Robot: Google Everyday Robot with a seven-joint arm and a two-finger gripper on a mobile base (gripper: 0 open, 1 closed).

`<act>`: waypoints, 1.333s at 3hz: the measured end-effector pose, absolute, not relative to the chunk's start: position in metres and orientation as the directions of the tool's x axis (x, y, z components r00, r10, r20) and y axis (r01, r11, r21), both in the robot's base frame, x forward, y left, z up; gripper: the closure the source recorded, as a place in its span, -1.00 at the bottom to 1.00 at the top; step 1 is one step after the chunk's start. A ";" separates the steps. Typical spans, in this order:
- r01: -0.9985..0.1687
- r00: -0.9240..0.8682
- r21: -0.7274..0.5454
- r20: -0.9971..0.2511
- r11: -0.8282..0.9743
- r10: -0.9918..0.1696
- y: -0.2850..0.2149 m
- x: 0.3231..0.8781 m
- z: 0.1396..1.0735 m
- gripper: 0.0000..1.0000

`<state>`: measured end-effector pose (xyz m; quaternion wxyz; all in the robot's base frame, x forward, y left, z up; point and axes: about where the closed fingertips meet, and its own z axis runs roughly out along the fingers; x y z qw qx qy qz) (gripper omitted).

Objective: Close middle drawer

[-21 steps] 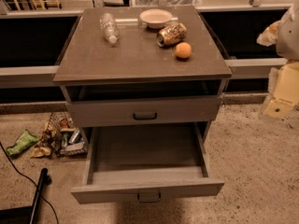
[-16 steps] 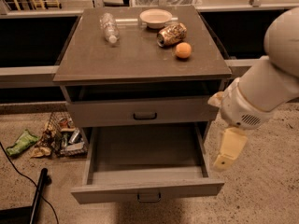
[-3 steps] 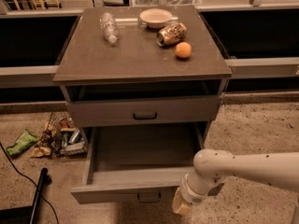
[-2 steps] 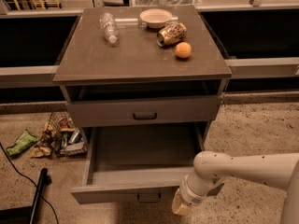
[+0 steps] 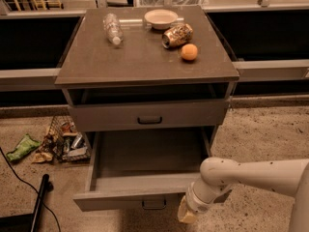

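- The gripper [image 5: 186,215] hangs low by the drawer front's right end; its opening cannot be told, nor any hold
- The middle drawer [image 5: 120,200] stands pulled far out, its front just left of the gripper, its handle [image 5: 154,205] further left
- Pushing so far off-centre may skew and jam the drawer, or the gripper may slip off the corner

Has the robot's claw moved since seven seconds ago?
Yes. The cream claw went down and left, from beside the grey cabinet top to the front right corner of the pulled-out grey-brown middle drawer.
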<state>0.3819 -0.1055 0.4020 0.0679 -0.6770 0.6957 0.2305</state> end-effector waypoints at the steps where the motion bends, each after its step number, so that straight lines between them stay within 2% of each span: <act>1: -0.973 -0.074 0.229 -0.407 -0.023 -0.911 -0.106 0.382 0.402 -0.23; 2: -0.973 -0.074 0.229 -0.407 -0.023 -0.911 -0.106 0.382 0.402 -0.69; 3: -0.973 -0.074 0.229 -0.407 -0.023 -0.911 -0.105 0.382 0.402 -1.00; 4: -0.973 -0.074 0.229 -0.406 -0.023 -0.911 -0.105 0.382 0.402 -1.00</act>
